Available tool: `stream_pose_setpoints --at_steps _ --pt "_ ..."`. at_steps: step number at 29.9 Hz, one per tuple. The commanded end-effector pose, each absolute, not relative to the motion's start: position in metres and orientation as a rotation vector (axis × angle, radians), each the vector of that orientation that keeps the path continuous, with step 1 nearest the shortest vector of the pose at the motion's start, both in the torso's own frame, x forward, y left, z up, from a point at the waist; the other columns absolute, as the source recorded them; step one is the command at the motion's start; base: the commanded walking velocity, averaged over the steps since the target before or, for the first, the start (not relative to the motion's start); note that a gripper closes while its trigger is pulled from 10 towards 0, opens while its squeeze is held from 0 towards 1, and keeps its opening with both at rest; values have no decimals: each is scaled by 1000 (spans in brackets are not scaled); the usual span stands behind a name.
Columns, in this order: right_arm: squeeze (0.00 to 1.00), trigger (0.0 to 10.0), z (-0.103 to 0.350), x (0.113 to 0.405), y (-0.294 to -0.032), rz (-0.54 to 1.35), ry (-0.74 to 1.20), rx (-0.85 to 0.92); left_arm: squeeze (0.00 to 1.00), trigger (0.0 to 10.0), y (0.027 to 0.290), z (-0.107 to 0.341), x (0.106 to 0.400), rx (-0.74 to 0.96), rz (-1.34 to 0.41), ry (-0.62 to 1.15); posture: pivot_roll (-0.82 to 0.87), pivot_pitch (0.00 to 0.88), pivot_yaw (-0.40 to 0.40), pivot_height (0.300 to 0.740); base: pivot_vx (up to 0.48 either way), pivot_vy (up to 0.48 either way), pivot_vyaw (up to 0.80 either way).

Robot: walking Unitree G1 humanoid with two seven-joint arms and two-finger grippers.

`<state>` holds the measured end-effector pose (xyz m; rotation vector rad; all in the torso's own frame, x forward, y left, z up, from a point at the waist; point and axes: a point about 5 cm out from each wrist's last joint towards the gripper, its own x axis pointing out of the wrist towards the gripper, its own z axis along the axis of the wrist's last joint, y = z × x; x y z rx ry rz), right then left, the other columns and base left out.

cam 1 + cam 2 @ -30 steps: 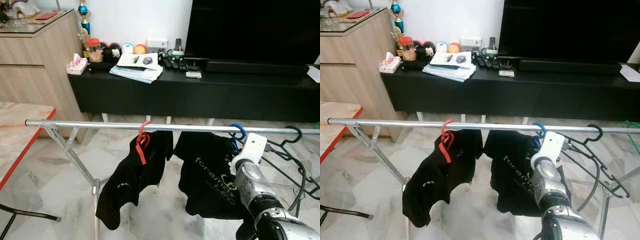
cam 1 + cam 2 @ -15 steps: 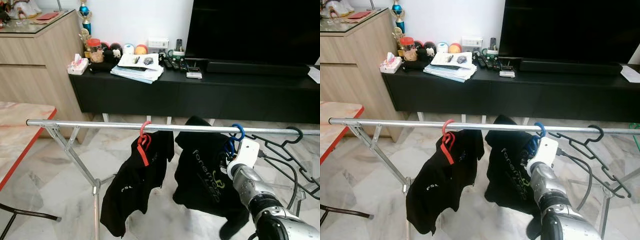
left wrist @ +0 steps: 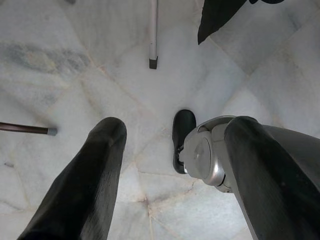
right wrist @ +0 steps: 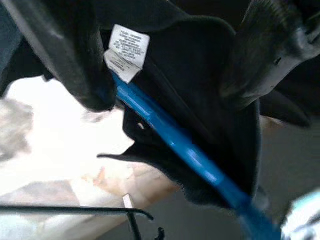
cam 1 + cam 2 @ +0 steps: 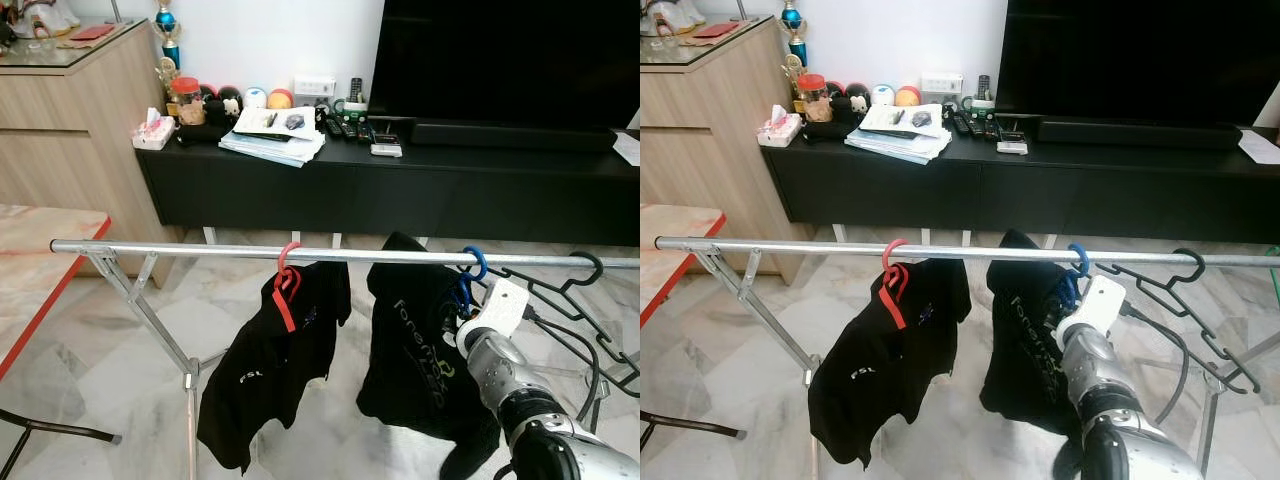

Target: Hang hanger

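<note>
Hanging from the silver clothes rail is the blue hanger, its hook over the bar and a black printed T-shirt draped on it. The robot's right arm reaches up to it from below — its white wrist sits just beside the hook. In the right wrist view the right gripper has its two black fingers spread apart, released, with the hanger's blue arm and the shirt's white neck label between them. Further along the rail toward the left hangs a red hanger carrying another black shirt, and to the right an empty black hanger. The left gripper hangs low, pointing at the marble floor — fingers open, holding nothing.
</note>
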<state>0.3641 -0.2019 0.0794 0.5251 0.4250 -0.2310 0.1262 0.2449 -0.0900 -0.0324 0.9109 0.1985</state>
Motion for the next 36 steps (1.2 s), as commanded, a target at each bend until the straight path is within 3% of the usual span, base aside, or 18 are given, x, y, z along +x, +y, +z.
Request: stream_pose_setpoints --at_steps 1,8,25,36 --pt "0 10000 76 364 -189 -197 461 626 0 10000 247 -92 119 -28 200 944 158 51 -21 740 0 0 0" --pt "0 10000 83 370 -177 -134 444 688 0 10000 247 -93 118 -27 197 946 157 54 -18 740 0 0 0" --pt "0 10000 77 363 -201 -292 421 692 0 10000 246 -93 118 -26 196 947 159 57 -18 740 0 0 0" --pt "0 10000 55 351 -193 -267 508 643 0 10000 246 -93 119 -33 185 945 159 52 -18 740 0 0 0"
